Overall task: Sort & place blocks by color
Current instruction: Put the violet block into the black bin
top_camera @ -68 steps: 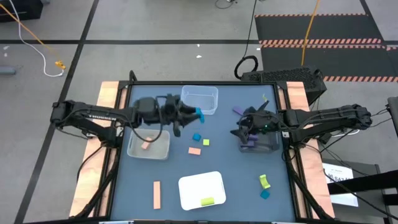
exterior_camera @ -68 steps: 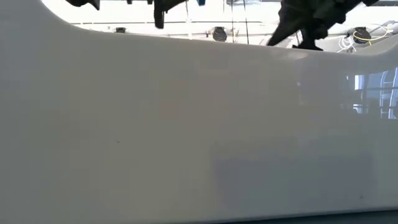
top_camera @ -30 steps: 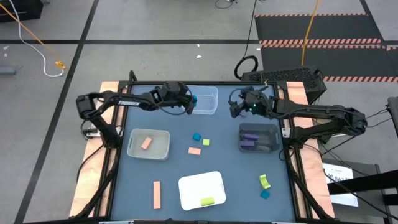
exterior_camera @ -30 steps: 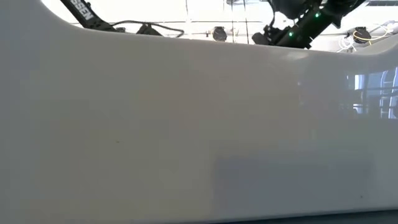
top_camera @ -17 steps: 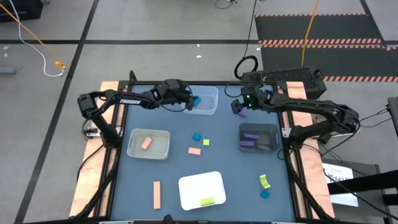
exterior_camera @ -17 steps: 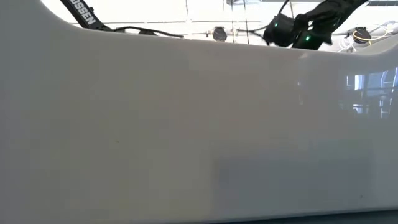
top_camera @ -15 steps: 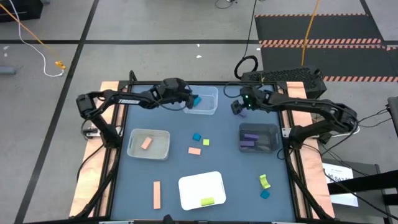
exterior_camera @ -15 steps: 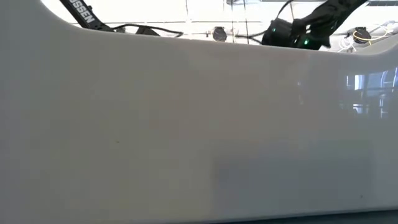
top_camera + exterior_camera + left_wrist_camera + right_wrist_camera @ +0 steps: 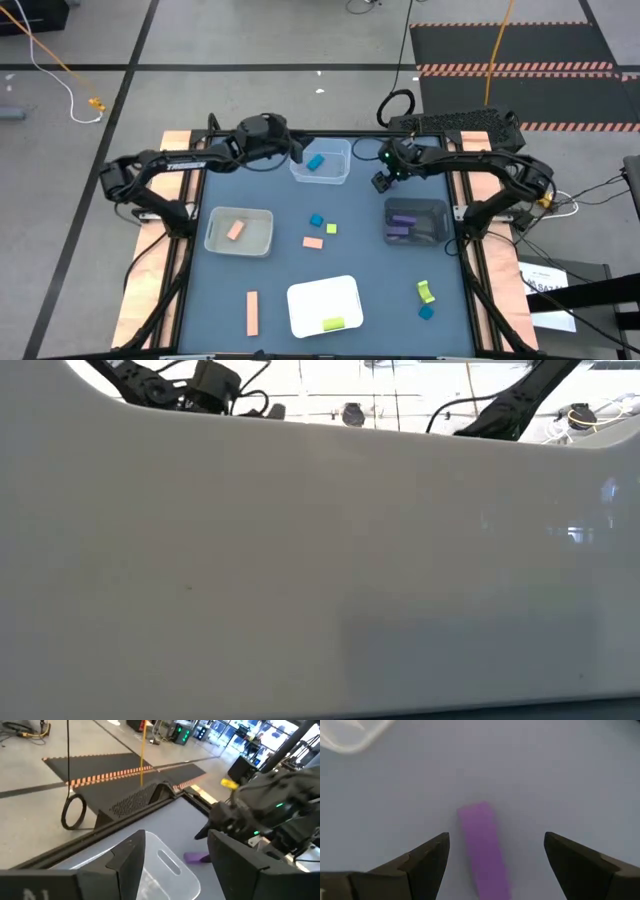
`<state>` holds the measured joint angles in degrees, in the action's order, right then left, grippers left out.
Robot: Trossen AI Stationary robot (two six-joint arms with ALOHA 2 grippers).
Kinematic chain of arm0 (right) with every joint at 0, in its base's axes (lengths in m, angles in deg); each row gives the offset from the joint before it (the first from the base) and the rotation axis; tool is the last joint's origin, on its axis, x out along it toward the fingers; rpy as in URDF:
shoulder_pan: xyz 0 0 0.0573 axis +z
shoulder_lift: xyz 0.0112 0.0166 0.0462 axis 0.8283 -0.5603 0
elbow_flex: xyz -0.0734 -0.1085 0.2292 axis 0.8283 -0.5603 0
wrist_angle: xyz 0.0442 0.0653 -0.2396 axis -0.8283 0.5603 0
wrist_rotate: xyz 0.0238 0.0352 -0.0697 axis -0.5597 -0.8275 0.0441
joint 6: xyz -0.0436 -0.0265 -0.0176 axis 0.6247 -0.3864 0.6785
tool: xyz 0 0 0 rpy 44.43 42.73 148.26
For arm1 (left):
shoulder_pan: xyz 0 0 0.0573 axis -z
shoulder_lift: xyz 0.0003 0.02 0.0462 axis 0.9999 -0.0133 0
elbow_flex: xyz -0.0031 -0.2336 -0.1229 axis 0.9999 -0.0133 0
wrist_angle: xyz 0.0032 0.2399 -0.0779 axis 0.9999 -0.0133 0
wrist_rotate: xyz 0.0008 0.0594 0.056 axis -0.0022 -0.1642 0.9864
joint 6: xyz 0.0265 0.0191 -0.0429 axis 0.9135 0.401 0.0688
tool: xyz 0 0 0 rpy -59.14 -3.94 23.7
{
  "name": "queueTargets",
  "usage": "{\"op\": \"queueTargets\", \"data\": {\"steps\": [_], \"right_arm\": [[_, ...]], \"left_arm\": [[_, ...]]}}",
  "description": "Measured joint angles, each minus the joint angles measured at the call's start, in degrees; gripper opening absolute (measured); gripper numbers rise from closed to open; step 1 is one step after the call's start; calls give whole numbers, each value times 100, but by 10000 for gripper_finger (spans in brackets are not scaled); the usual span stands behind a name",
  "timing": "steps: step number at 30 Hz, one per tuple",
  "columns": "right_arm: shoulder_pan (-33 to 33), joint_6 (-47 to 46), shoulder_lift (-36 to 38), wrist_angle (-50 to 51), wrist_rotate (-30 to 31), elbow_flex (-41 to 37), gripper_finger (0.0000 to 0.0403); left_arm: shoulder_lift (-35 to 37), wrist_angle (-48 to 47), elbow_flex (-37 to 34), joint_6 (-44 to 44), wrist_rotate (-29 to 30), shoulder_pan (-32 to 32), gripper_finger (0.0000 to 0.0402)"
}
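Note:
My right gripper [image 9: 495, 865] is open and stands over a purple bar [image 9: 484, 845] that lies flat on the blue table top, one finger on either side of it and neither touching. In the high view this gripper [image 9: 384, 180] covers the bar, near the table's far edge. My left gripper [image 9: 291, 150] is open and holds nothing, just left of the clear far bin [image 9: 335, 150], where a blue block [image 9: 316, 161] lies. From the left wrist view the clear bin [image 9: 165, 867] and the purple bar [image 9: 196, 857] show beyond the fingers.
A grey bin [image 9: 437, 222] holds purple blocks, a clear bin [image 9: 258, 240] a tan one, a white tray [image 9: 325, 300] a yellow-green one. Loose on the table lie a blue cube [image 9: 316, 220], yellow-green cube [image 9: 331, 229], tan pieces [image 9: 313, 242] [image 9: 252, 312], and a yellow-green and blue pair [image 9: 425, 291]. The tray's wall [image 9: 320, 560] fills the low view.
My left gripper has let go of the blue block, which now lies in the clear far bin, and has moved toward the table's far edge. My right gripper has come down over the purple bar near the far edge.

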<state>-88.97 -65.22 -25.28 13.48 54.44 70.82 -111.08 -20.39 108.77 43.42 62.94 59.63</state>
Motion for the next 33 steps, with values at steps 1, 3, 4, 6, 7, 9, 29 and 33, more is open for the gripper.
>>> {"op": "queueTargets", "data": {"steps": [1, 3, 4, 6, 7, 9, 29, 33], "right_arm": [[-15, 59, -67, -3, -1, 0, 313], [-39, 155, -179, -4, -3, 0, 313], [-39, 202, -237, -7, -19, 1, 313], [-40, 268, -291, 15, -151, 0, 312], [-33, 304, -319, -3, -152, 0, 310], [-28, 400, -351, 66, -146, 0, 299], [-44, 490, -21, 68, 151, -26, 82], [-34, 161, 660, -468, 78, -17, 82]], "left_arm": [[73, -10, 0, 0, 0, 0, 212], [221, 4, 0, 0, 1, 0, 212], [277, 33, 0, 1, 0, 3, 212], [380, -15, 0, 2, 0, 4, 211], [424, -13, 0, 4, 0, 4, 211], [495, -4, 0, 4, -2, 7, 211], [591, -362, 0, -43, -76, 234, 212], [591, -457, 0, -156, -77, 279, 212]]}}
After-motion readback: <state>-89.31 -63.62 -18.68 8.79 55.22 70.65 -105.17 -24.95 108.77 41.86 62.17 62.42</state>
